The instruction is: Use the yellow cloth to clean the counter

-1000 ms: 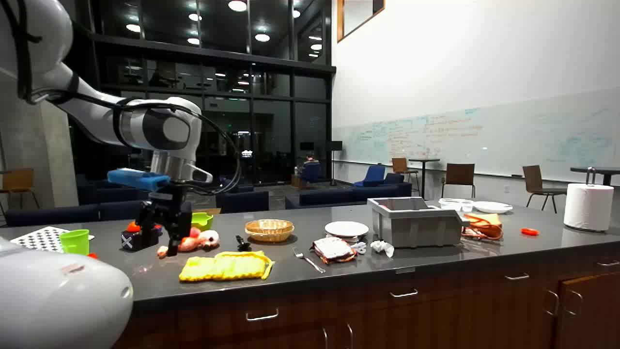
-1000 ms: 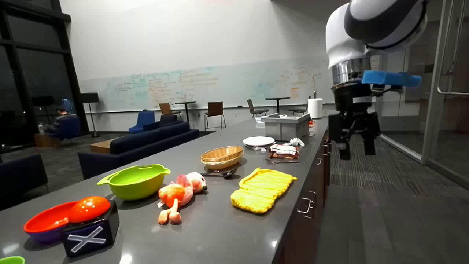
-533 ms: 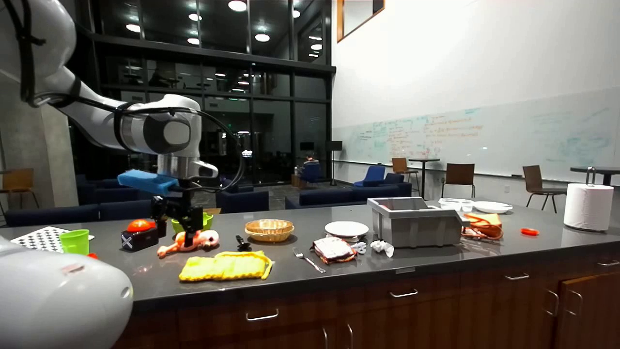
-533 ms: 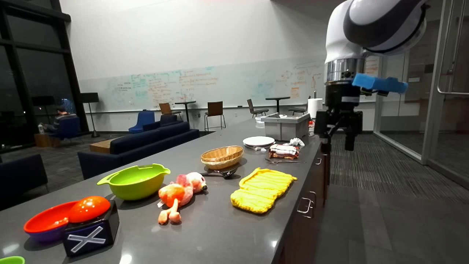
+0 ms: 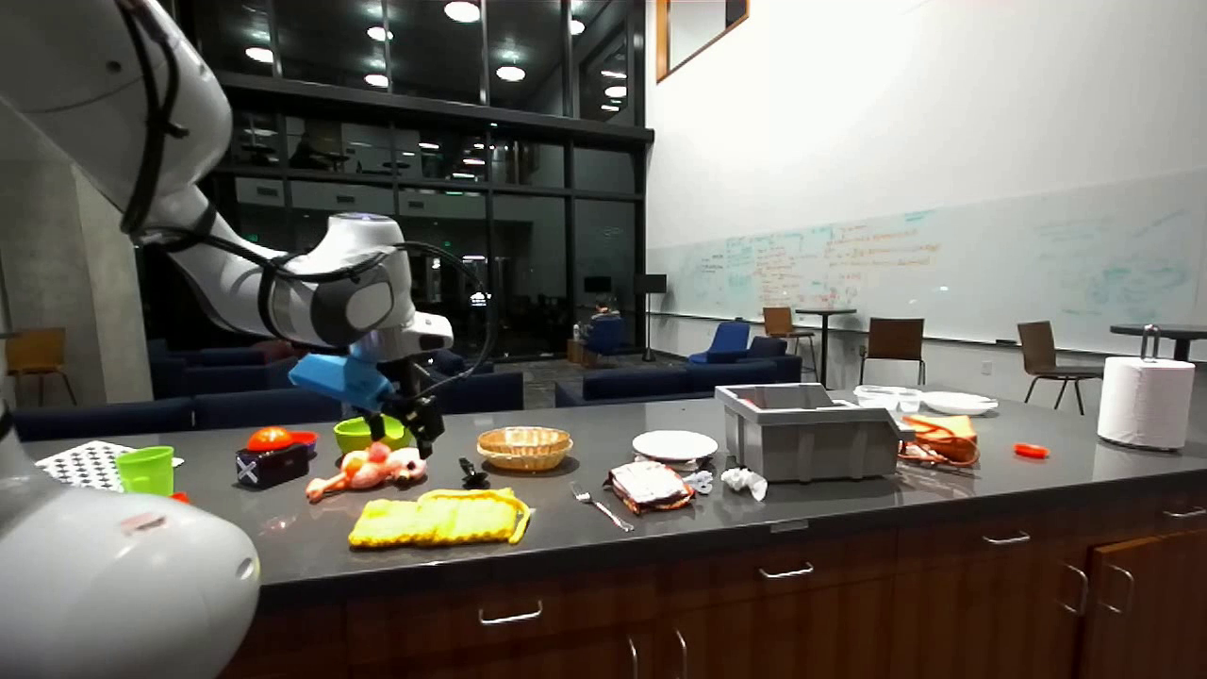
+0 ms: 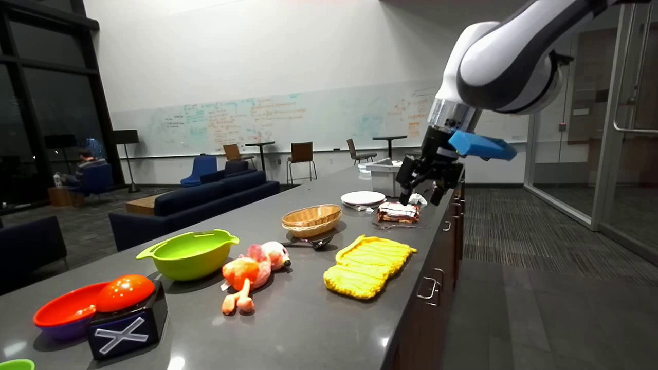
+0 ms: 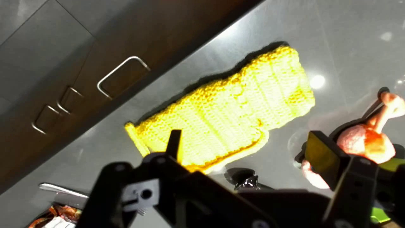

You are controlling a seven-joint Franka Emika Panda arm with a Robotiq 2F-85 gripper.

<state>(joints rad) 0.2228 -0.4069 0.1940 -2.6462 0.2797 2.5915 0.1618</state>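
Observation:
A folded yellow knitted cloth [image 5: 438, 519] lies flat on the dark grey counter [image 5: 302, 542] near its front edge. It also shows in an exterior view [image 6: 367, 264] and, fully lit, in the wrist view [image 7: 227, 104]. My gripper [image 7: 247, 144] is open and empty, held above the counter and apart from the cloth. In the wrist view one finger overlaps the cloth's lower part; the other stands to its right, in front of the plush toy. The gripper is tilted in both exterior views [image 5: 402, 439] [image 6: 421, 198].
A pink plush toy [image 6: 257, 267], a black utensil [image 6: 316, 242] and a wicker basket [image 6: 312, 220] lie beyond the cloth. A fork [image 5: 601, 506], a wrapped packet [image 5: 651, 486] and a grey bin [image 5: 816, 443] stand along the counter. A green bowl [image 6: 193, 254] is near the toy.
My arm has swung and tilted: the gripper has moved right and up in an exterior view, and left in an exterior view, toward the counter. It stays open. The cloth has not moved.

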